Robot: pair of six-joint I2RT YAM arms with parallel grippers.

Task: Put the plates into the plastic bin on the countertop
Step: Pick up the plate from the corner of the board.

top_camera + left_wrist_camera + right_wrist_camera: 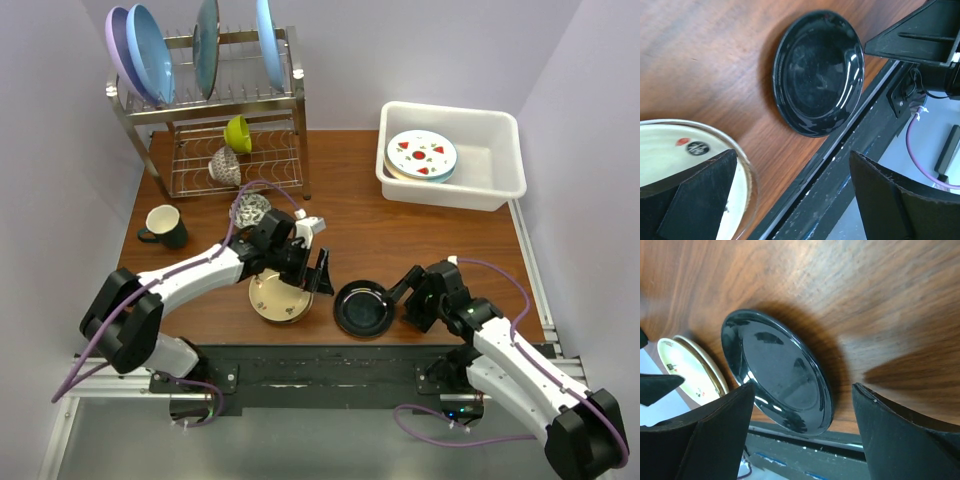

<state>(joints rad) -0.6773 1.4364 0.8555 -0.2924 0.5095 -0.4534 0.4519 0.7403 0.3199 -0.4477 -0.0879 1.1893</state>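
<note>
the reddish-brown wooden worktop [400, 240] carries a steel wire rack [200, 120], far from the path. the white plastic bin [485, 150] holds a stack with a white red-spotted plate [421, 154] on top. the cream gold-rimmed plate [278, 300] and the glossy black plate [362, 308] remain near the front edge. the left tool [320, 275] over the cream one and the right tool [403, 300] beside the black one are wide apart, holding nothing.

A robot lab cell dressed as a kitchen: plain pale walls [60, 150] box in a wood-grain countertop [400, 240], with aluminium rail [535, 275] along its right edge. A wire dish rack [215, 110] far left, a mug [163, 226] and a plastic bin [450, 190] far right give the kitchen look.
</note>
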